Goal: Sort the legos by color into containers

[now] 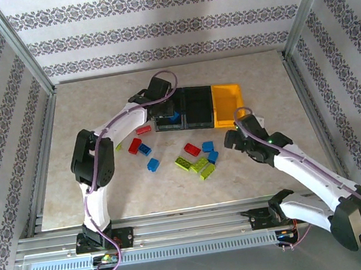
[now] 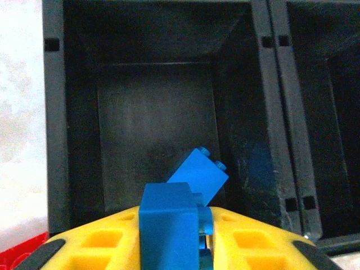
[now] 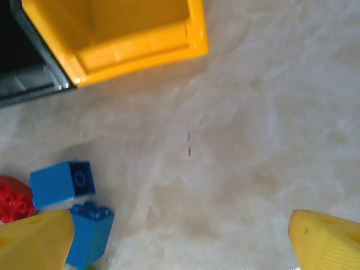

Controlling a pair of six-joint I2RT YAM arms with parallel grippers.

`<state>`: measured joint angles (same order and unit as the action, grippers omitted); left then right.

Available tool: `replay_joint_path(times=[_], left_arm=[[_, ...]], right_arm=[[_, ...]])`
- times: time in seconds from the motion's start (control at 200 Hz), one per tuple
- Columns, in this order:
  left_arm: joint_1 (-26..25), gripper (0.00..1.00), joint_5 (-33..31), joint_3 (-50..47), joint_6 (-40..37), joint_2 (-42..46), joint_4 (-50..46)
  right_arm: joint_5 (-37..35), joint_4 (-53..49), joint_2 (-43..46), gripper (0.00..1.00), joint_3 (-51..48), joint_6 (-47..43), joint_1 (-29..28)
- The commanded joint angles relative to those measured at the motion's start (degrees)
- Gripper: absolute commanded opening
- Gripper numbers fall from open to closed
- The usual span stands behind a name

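— How far along is the sorting?

— Early, I'd say. From above, the left claw (image 1: 166, 115) hangs over the left black bin (image 1: 169, 126). The middle black bin (image 1: 197, 106) and the yellow bin (image 1: 227, 99) look empty, and the loose legos (image 1: 199, 164) lie scattered on the desk (image 1: 108, 191) just near of the bins.

— And on its wrist camera?

— It's clamped on a blue brick (image 2: 167, 222) above that bin's floor. A second blue brick (image 2: 201, 173) lies tilted against the right wall, so blue has begun.

— The other arm?

— The right claw (image 3: 180, 247) is spread wide and empty over bare desk, with two blue bricks (image 3: 61, 183) beside its left finger (image 3: 34, 239). The yellow bin's corner lies beyond. There's open room to the right, and only the bin rims need clearing.
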<state>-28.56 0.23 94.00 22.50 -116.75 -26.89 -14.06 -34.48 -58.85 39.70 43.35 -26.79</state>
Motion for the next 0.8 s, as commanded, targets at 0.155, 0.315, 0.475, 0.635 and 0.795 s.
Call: replay_joint_path(times=[0.155,0.315,0.475,0.635,0.795], left_arm=[[-0.9,0.41,-1.8,2.0,-0.3,-0.6,-2.6],[-0.9,0.43,-2.0,0.9,0.1,0.9,-2.3],[-0.9,0.51,-2.0,-2.1,0.9,5.0,-1.0],[-0.9,0.62,-2.7,-6.9,1.8,10.4,1.2],[-0.8,0.73,-4.6,-12.2,2.8,16.1,3.6]], right_arm=[[-0.9,-4.8,0.4,0.96,-1.6,9.7,-7.8],[-0.4,-5.4,-1.9,0.96,-0.9,12.8,-11.8],[0.4,-5.8,-5.3,0.95,0.9,16.2,-16.0],[1.7,-6.3,-9.4,0.94,3.2,17.3,-19.4],[3.7,-5.2,-12.3,0.92,4.1,17.4,-20.4]])
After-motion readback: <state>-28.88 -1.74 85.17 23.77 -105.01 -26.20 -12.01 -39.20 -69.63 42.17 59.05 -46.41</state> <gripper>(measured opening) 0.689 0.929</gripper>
